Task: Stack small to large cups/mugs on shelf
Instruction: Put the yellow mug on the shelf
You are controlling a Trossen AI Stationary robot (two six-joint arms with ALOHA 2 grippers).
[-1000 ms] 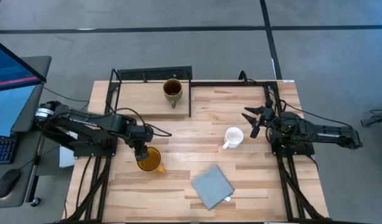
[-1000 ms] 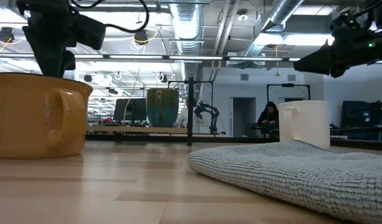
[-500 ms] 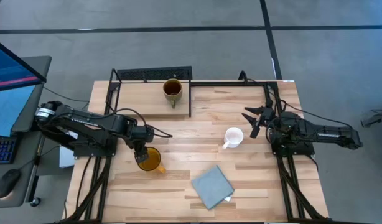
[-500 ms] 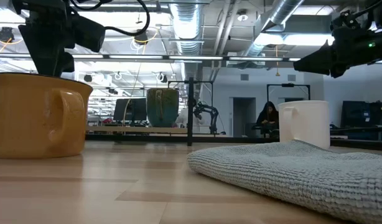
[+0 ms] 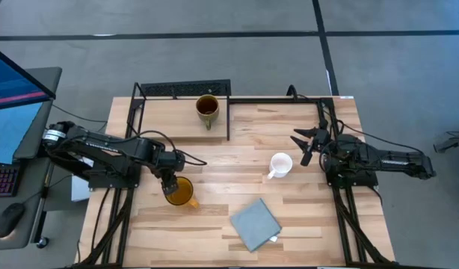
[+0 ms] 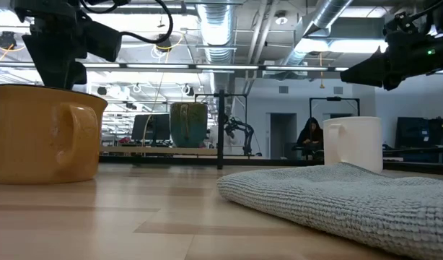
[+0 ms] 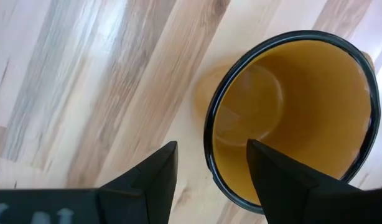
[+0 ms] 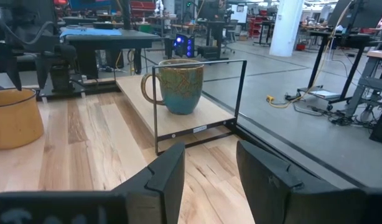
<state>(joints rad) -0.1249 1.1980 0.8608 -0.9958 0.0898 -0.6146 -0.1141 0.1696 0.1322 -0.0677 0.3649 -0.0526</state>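
The yellow-orange mug (image 5: 181, 192) stands upright on the tabletop at the near left. My left gripper (image 7: 209, 149) hangs just above it, pointing steeply down and open. One finger is over the mug's inside and the other outside its rim (image 7: 208, 134), with a gap on each side. The white mug (image 5: 279, 164) stands upright on the table right of the middle. The olive-brown mug (image 5: 207, 108) stands on the shelf (image 5: 166, 123) at the far left. My right gripper (image 5: 298, 146) waits open and level at the right, beyond the white mug.
A folded grey cloth (image 5: 255, 223) lies on the table near its front edge, right of the yellow mug. The shelf's black frame (image 5: 229, 119) rises on the shelf's right side, and its perforated rail (image 5: 177, 90) runs along the back. Bare wood lies between the mugs.
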